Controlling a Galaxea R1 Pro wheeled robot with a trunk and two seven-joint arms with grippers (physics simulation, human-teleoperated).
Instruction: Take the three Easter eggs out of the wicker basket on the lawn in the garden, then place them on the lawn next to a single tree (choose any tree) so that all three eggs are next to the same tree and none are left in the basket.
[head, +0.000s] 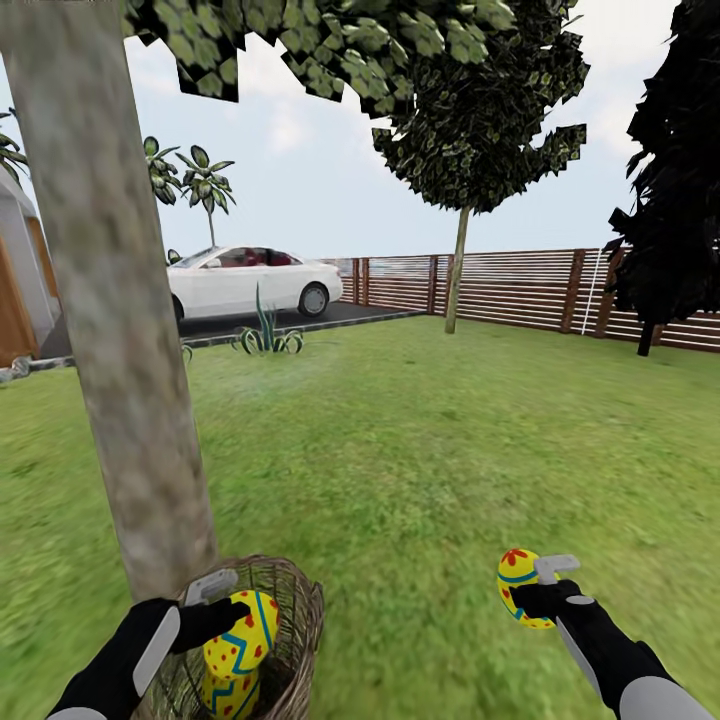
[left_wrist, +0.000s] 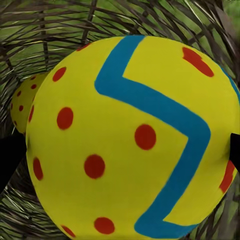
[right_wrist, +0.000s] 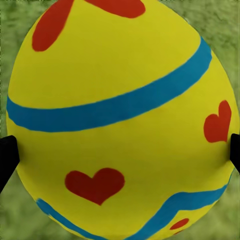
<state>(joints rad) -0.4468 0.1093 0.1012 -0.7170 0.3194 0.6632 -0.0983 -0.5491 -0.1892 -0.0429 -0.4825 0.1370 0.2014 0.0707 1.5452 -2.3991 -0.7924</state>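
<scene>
We hold one egg in each hand: our left jaws (head: 215, 610) are closed on the zigzag egg (head: 240, 635) just above the wicker basket (head: 300, 620), so we can lift it out. Our right jaws (head: 545, 590) are closed on the flower egg (head: 520, 585), held over the lawn (head: 420, 450) near the thick tree (head: 110, 350), a good spot to set it down. Another dotted egg (left_wrist: 22, 107) sits in the basket, so we think the job is about half done.

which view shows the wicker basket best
The head view: the wicker basket sits on the lawn at the foot of the tree, its rim and woven wall visible. The left wrist view catches just weave and the other dotted egg behind the held zigzag egg.
</scene>
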